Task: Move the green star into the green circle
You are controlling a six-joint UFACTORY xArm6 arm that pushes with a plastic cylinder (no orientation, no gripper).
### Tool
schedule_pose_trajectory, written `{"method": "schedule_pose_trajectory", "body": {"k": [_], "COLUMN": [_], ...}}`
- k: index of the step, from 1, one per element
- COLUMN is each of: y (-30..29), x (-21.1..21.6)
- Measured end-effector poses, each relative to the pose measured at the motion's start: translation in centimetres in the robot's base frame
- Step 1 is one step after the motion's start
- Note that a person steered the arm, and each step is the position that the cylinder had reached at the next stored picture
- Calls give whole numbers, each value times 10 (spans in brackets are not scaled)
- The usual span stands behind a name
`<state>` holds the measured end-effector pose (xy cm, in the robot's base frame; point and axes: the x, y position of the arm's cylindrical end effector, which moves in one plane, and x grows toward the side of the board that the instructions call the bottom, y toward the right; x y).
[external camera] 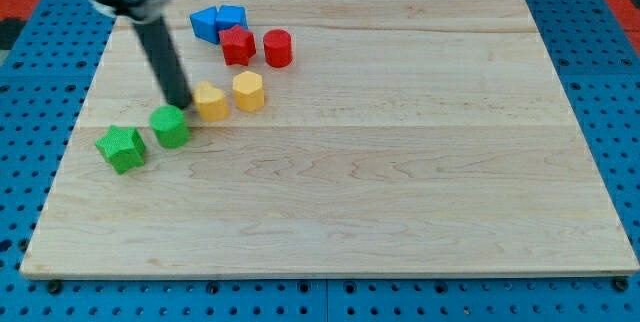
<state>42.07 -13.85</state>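
Observation:
The green star [121, 148] lies near the left edge of the wooden board [400, 162]. The green circle block [171, 126] sits just to its upper right, a small gap between them. My tip [182, 106] comes down from the view's top left and stands just above the green circle's upper right edge, between it and a yellow block [210, 101]. I cannot tell whether it touches either one.
A second yellow block [248, 91] lies right of the first. Above them are a red star-like block [237, 45], a red round block [278, 48] and two blue blocks [218, 22]. Blue pegboard [30, 112] surrounds the board.

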Motion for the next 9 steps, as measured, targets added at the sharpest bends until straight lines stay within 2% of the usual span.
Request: {"method": "schedule_pose_trajectory", "body": {"k": [1,2,3,4,6,7,8,9], "y": [-45,-107,-145,-119,-29,-38,-77,-74], "x": [-11,33,71,101,37,54,68,44]}}
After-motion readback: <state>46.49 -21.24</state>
